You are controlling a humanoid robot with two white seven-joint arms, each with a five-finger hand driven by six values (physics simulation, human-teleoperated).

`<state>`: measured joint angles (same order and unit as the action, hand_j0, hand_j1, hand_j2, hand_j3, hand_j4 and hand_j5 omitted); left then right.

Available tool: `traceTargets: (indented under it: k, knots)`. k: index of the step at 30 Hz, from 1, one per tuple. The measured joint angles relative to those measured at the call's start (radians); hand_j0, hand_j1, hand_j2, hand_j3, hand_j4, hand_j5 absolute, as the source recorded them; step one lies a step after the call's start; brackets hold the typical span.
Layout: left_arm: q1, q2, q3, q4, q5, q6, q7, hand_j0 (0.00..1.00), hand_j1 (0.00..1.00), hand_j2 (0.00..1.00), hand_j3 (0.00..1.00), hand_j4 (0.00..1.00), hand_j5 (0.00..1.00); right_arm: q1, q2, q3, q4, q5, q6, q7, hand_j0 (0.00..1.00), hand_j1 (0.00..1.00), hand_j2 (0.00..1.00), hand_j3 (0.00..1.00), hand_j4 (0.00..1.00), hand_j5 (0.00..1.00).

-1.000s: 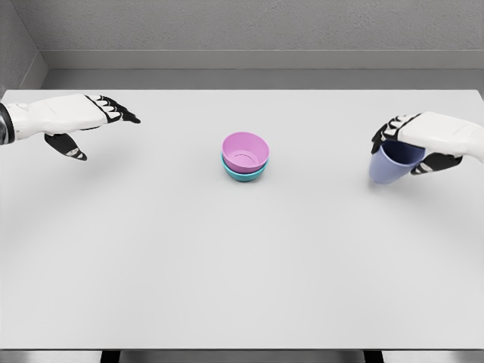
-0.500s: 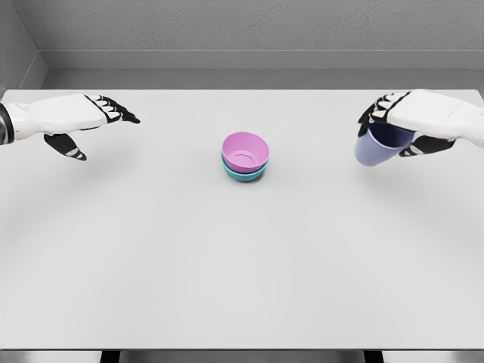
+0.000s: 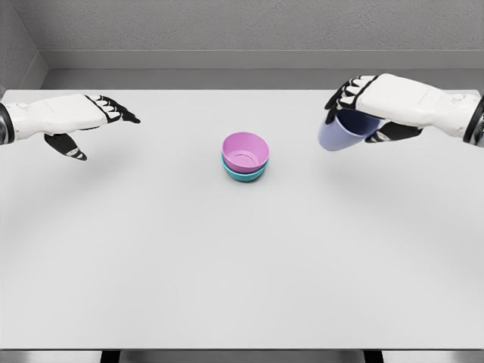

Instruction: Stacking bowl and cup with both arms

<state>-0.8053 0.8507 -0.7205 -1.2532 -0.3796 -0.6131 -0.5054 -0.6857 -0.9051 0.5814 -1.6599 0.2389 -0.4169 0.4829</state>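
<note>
A pink bowl point(image 3: 246, 150) sits nested in a teal bowl point(image 3: 243, 174) at the middle of the white table point(image 3: 227, 272). My right hand point(image 3: 361, 106) is shut on a lavender cup point(image 3: 340, 131), holding it tilted in the air to the right of the bowls and a little higher than them. My left hand point(image 3: 91, 121) hovers open over the table's far left, fingers stretched out toward the right and thumb hanging down, with nothing in it.
The table's back edge point(image 3: 242, 90) runs in front of a grey wall. Its front edge lies along the bottom of the view.
My right hand has lifted the lavender cup and carried it left toward the bowls. The left hand and both bowls have stayed where they were.
</note>
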Motion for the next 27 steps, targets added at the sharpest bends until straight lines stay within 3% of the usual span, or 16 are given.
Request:
traceTargets:
  k: [21, 27]
  knots:
    - [0.000, -0.001, 0.000, 0.000, -0.002, 0.000, -0.001, 1.00, 1.00, 1.00, 1.00, 1.00, 1.00, -0.023, 0.108, 0.014, 0.006, 0.002, 0.001, 0.000, 0.57, 0.57, 0.57, 0.57, 0.57, 0.57]
    - [0.005, -0.001, 0.000, 0.000, -0.003, 0.000, -0.001, 1.00, 1.00, 1.00, 1.00, 1.00, 1.00, -0.058, 0.138, 0.049, 0.010, 0.004, 0.002, -0.001, 0.57, 0.57, 0.57, 0.57, 0.57, 0.57]
